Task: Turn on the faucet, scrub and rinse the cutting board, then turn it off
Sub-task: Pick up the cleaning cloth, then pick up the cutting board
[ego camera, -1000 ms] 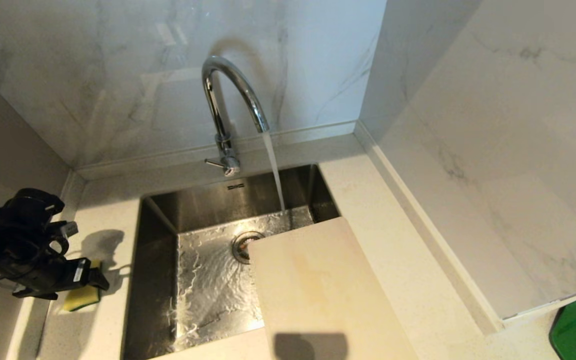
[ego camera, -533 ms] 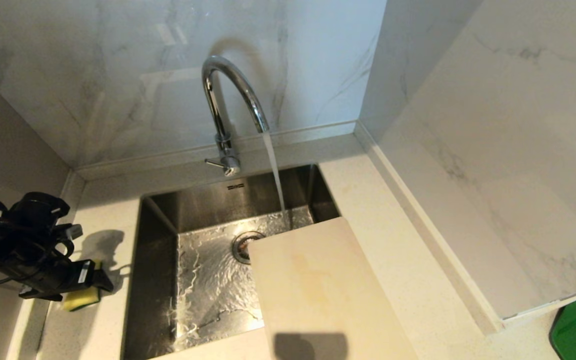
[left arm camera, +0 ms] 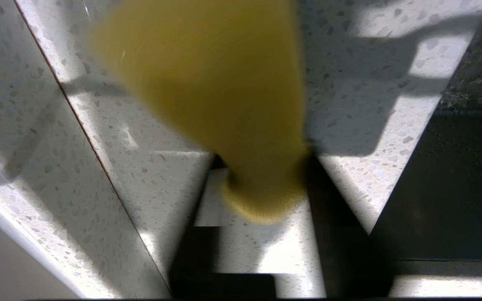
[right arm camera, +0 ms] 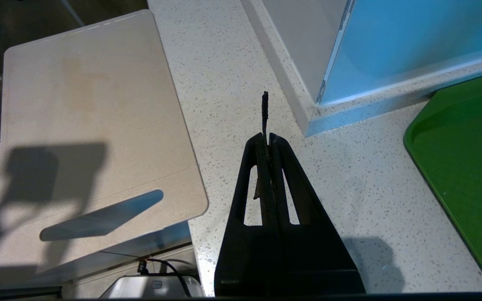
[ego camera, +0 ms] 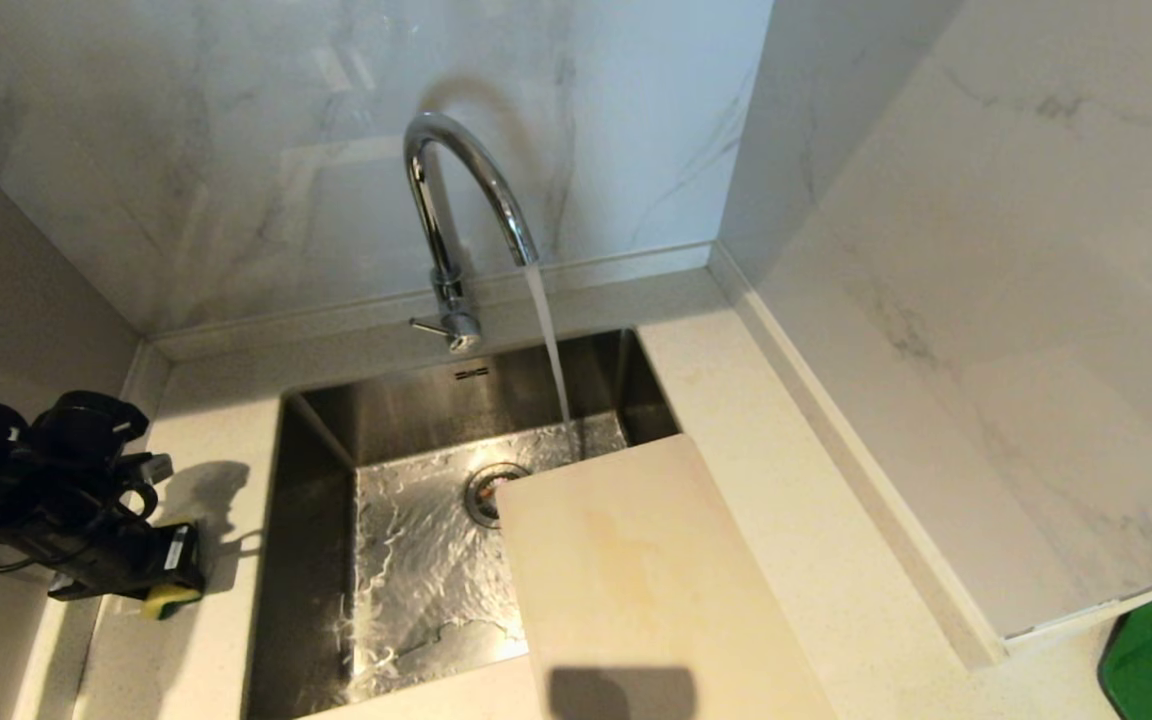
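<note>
My left gripper (ego camera: 168, 592) is down on the counter (ego camera: 206, 640) to the left of the sink (ego camera: 416, 560), fingers pointing down and clamped on the sponge (ego camera: 168, 600). From the head view only a yellow and green sliver of it shows beneath the black fingertips, and a small white label on the gripper body is too small to read. In the left wrist view the sponge (left arm camera: 224, 104) fills the space between my fingers, blurred and squeezed narrow at its lower end, with speckled stone under it. The arm comes in low from the left edge, cable looping beside the wrist.

My right gripper (right arm camera: 266, 138) is pressed shut on nothing, its two black fingers flat together (a thin dark strip juts past the tips). It hangs above the bare counter to the right of the cutting board (right arm camera: 90, 125), and a green tray (right arm camera: 467, 167) lies further right.

The cutting board (ego camera: 636, 590) lies at the sink's right edge, its far corner overhanging the basin beside the drain (ego camera: 486, 490), its handle slot at the near end. The faucet (ego camera: 456, 200) stands at the far rim, lever out to the left, and water (ego camera: 548, 340) runs from the spout into the basin just beyond the board. A small dark mark on the sink's far wall is unreadable.
</note>
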Tool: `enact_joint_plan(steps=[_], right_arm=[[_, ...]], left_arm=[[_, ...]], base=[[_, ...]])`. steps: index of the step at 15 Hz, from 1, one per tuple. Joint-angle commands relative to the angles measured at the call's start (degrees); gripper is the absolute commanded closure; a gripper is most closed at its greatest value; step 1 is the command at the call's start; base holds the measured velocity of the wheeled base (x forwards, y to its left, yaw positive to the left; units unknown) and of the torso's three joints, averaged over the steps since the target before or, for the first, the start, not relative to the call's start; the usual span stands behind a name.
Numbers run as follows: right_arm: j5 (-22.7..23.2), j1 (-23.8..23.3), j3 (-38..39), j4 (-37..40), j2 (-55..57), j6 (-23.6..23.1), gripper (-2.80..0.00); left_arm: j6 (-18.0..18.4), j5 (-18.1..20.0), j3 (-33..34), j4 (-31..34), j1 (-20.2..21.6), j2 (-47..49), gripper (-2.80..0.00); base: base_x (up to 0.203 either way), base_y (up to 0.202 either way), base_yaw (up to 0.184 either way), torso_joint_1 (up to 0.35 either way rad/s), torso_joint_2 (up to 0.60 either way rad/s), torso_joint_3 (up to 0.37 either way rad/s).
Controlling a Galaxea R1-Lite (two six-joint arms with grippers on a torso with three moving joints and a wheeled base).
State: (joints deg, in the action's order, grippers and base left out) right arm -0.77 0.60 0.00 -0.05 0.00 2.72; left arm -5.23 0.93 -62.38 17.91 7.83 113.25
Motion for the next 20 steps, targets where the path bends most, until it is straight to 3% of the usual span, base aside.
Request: enact_joint_plan(steps=[1,7,12,20], right_arm=[[-0.02,0.02,0.09,-0.04,-0.09,0.01,0.0],[-0.02,0.01,0.09,-0.04,-0.09,0.01,0.0],[-0.02,0.02,0.09,-0.04,-0.09,0.01,0.0],[-0.02,0.02,0.09,-0.04,-0.09,0.01,0.0]], left_arm=[[0.04,-0.05,-0.02,0.11,0.0,0.47,0.0],[0.81,0.2,-0.11,0.73,0.0,-4.51,0.0],[5.82,3.29,-0.35,5.57,-0.4,-14.57,0.0],[10.35,4.18,0.0,10.53,-2.93,-26.96,0.0]], base=[[0.0,0.0,0.0,0.0,0.0,0.0],[0.0,0.0,0.0,0.0,0.0,0.0],[0.0,0.0,0.0,0.0,0.0,0.0],[0.0,0.0,0.0,0.0,0.0,0.0]])
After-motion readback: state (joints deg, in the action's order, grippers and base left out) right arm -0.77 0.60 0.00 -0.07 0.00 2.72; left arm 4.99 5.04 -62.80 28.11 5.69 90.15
